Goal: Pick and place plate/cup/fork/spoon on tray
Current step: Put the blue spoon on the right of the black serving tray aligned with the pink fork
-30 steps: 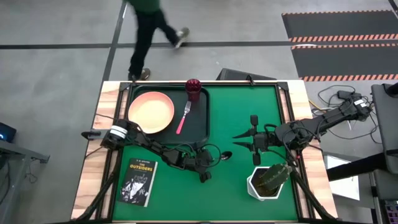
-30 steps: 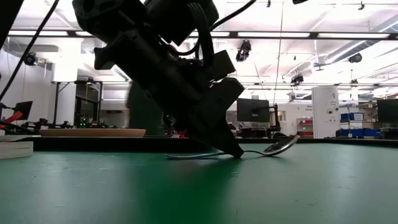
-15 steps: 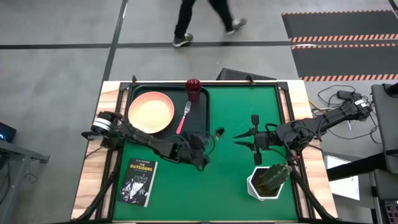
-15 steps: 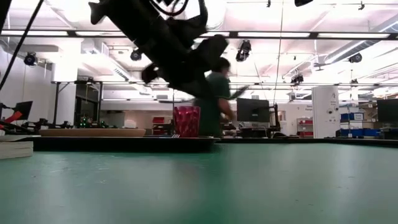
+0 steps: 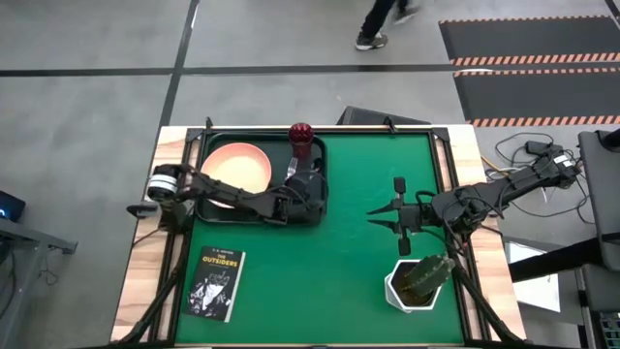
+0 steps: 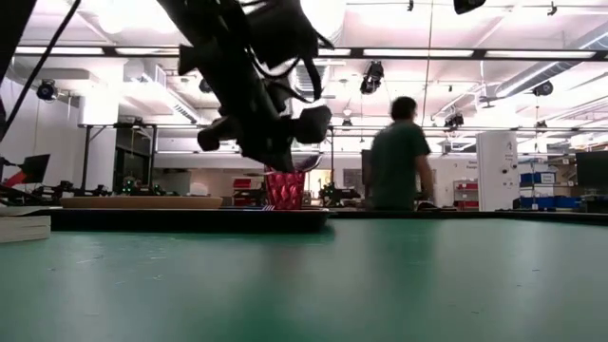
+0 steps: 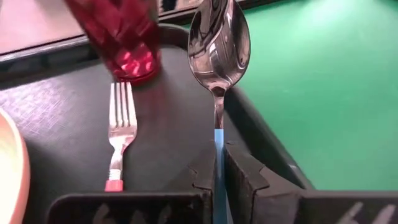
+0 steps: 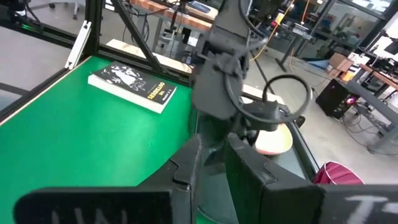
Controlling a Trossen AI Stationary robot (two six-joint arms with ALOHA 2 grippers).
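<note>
The dark tray [image 5: 205,206] at the far left holds the peach plate [image 5: 235,167], the maroon cup [image 5: 301,138] and the pink-handled fork [image 7: 120,127]. My left gripper [image 7: 219,169] is shut on the teal-handled spoon [image 7: 219,38] and hangs over the tray's right rim [image 7: 252,134], near the cup [image 7: 121,34]. It also shows in the high view [image 5: 308,189] and the low view [image 6: 275,147]. My right gripper [image 5: 373,217] is open and empty over the mat, right of the middle. My left gripper pinches the spoon's teal handle [image 7: 217,142] between its two fingers. The spoon runs on along the fingers, its bowl [image 7: 219,38] ahead of them toward the table's far edge. The spoon is lifted clear, above the tray's right rim.
A book [image 5: 216,282] lies at the near left of the green mat [image 5: 358,291]. A white pot with a cactus [image 5: 418,279] stands at the near right, close to my right arm. A person [image 6: 397,157] walks past beyond the table's far edge.
My left gripper has risen from the mat with the spoon and gone toward the table's far edge, to the tray's right rim. The spoon, which lay on the mat, is now lifted clear. A person has walked along behind the table.
</note>
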